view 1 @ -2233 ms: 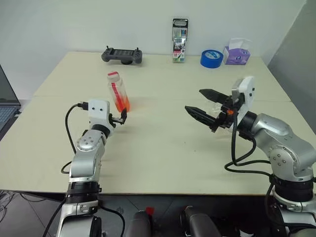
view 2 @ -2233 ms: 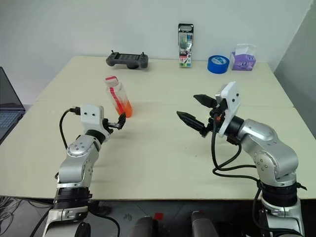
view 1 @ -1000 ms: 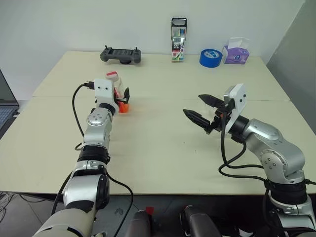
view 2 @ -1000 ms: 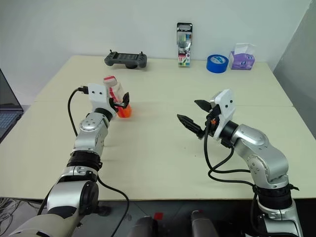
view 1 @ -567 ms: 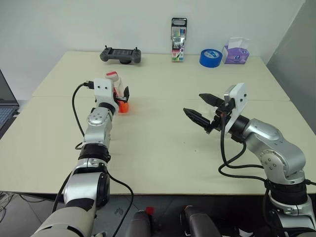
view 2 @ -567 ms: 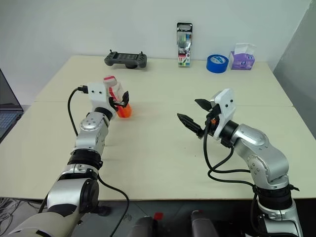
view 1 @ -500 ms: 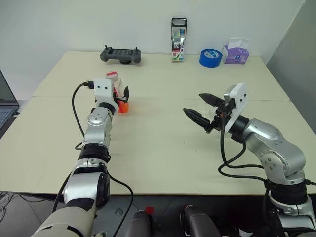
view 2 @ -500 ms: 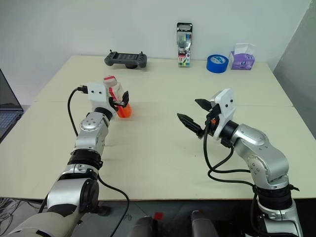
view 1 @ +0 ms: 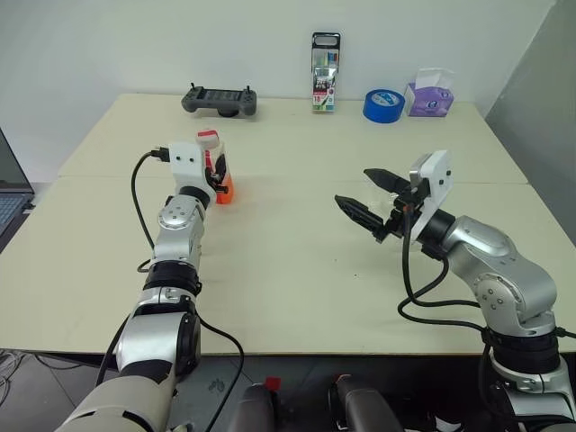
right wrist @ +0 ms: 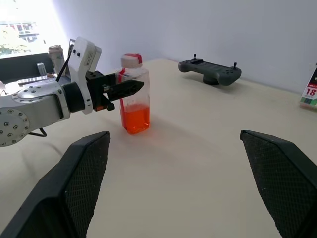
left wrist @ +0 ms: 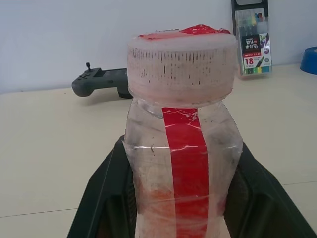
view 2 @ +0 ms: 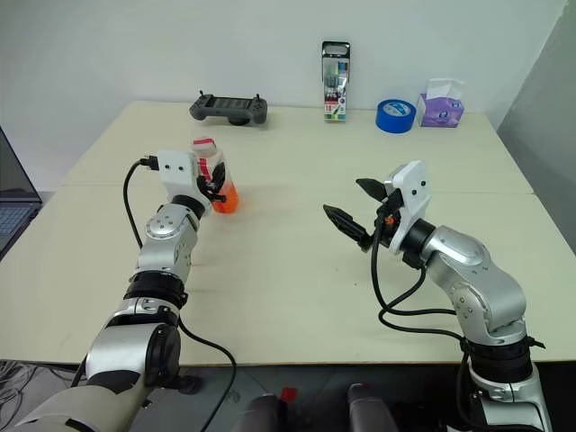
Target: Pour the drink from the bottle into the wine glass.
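Left tool (right wrist: 130, 88) clamping clear bottle (right wrist: 134, 97), red-white cap, orange drink (right wrist: 134, 118) low

An office or lab test room is suggested. A plain pale table (view 1: 297, 270) is set against a bare white wall (view 1: 135, 45), with a grey partition (view 1: 540, 81) seen at the right. Along the table's far edge are lined up a grey handheld controller (view 1: 220, 100), a pack of marker pens (view 1: 326, 73), a roll of blue tape (view 1: 384, 105) and a purple tissue box (view 1: 429, 94). A laptop (view 1: 11, 193) is seen at the left edge, and loose cables (view 1: 18, 360) hang below the table.
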{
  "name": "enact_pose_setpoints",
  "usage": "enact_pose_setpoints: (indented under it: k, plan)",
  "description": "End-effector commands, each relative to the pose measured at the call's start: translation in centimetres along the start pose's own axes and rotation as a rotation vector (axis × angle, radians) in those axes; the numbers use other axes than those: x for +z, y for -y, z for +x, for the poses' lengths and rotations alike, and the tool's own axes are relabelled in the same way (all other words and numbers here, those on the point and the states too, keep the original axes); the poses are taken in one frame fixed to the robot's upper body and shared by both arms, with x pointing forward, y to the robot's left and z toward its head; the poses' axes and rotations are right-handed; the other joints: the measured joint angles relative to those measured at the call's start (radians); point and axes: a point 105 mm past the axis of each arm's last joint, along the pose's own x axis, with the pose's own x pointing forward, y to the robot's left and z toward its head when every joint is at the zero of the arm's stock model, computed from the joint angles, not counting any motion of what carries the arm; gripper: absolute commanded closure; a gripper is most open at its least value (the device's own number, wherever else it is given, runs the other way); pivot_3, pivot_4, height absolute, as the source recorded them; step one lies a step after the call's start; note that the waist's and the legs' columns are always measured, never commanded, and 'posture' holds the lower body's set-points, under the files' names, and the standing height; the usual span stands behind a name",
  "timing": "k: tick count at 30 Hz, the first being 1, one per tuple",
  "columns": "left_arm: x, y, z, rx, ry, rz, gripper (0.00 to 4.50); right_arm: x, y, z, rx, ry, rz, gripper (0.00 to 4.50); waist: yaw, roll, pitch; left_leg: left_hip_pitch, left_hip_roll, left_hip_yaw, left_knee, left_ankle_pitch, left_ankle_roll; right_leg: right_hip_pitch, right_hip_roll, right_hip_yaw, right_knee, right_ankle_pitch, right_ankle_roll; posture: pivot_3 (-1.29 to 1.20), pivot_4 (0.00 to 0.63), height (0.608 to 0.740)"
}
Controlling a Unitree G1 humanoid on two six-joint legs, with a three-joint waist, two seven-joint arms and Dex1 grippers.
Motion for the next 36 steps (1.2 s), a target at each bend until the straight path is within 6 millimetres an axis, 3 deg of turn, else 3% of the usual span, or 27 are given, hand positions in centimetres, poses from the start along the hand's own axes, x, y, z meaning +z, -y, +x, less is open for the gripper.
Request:
enact_pose_setpoints:
  k: [1, 3, 6, 10, 15, 17, 24, 31, 36]
  plan:
    - [2.9, 0.2, 0.4, -0.044, 0.074, 0.022, 2.73, 0.9, 0.0, 0.2, -0.012, 0.031, -0.051, 0.00, 0.000, 0.000, 0.000, 0.000, 0.000, 0.000, 0.000, 0.000, 0.000, 0.000, 0.000, 0.000, 0.000, 0.000, 0.000, 0.00, 0.150, 0.740]
    - [3.7, 1.4, 0.3, -0.121, 0.090, 0.026, 2.73, 1.2, 0.0, 0.7, -0.011, 0.029, -0.064, 0.00, 0.000, 0.000, 0.000, 0.000, 0.000, 0.000, 0.000, 0.000, 0.000, 0.000, 0.000, 0.000, 0.000, 0.000, 0.000, 0.00, 0.150, 0.740]
    - [4.8, 4.7, -0.5, -0.342, 0.089, 0.008, 2.73, 2.2, -0.1, 1.6, 0.004, 0.047, -0.067, 0.00, -0.001, 0.000, 0.000, 0.000, 0.000, 0.000, 0.000, 0.000, 0.000, -0.001, 0.000, 0.000, 0.000, 0.000, 0.000, 0.00, 0.150, 0.740]
    - [6.3, 9.2, -3.7, -0.688, 0.081, -0.008, 2.73, 3.1, -0.5, 2.9, 0.032, 0.076, -0.041, 0.00, -0.002, 0.000, 0.000, 0.000, 0.001, 0.000, 0.000, 0.000, 0.000, -0.001, 0.000, 0.000, 0.000, 0.000, 0.000, 0.00, 0.150, 0.740]
    - [8.3, 12.1, -8.4, -1.049, 0.030, -0.099, 2.73, 3.4, -1.5, 3.8, 0.091, 0.088, -0.032, 0.00, -0.004, 0.001, 0.001, 0.000, 0.002, -0.001, 0.000, 0.000, 0.000, -0.001, 0.001, 0.000, 0.001, 0.000, 0.000, 0.00, 0.150, 0.740]
    - [8.7, 12.5, -9.5, -1.131, 0.009, -0.113, 2.73, 3.5, -1.8, 3.9, 0.114, 0.087, -0.021, 0.00, -0.004, 0.002, 0.001, 0.000, 0.002, -0.001, 0.000, 0.000, 0.000, -0.001, 0.002, 0.000, 0.001, 0.000, 0.000, 0.00, 0.150, 0.740]
    - [8.8, 12.9, -10.4, -1.228, -0.028, -0.087, 2.73, 3.5, -2.4, 3.8, 0.141, 0.085, 0.013, 0.00, -0.003, 0.002, 0.001, 0.000, 0.001, 0.000, 0.001, 0.000, 0.000, -0.001, 0.003, 0.001, 0.000, 0.000, 0.000, 0.00, 0.150, 0.740]
    - [8.7, 13.4, -10.3, -1.237, -0.013, -0.077, 2.73, 5.0, -4.1, 3.7, 0.227, 0.139, 0.106, 0.00, -0.002, 0.002, 0.002, 0.000, 0.002, 0.000, 0.000, 0.000, 0.000, -0.001, 0.004, 0.001, 0.000, 0.000, 0.000, 0.00, 0.150, 0.740]
    - [8.6, 13.5, -10.1, -1.233, -0.006, -0.077, 2.73, 4.7, -4.0, 4.0, 0.218, 0.125, 0.130, 0.00, -0.002, 0.002, 0.002, 0.000, 0.002, 0.000, 0.000, 0.000, 0.000, -0.001, 0.004, 0.001, 0.000, 0.000, 0.000, 0.00, 0.150, 0.740]
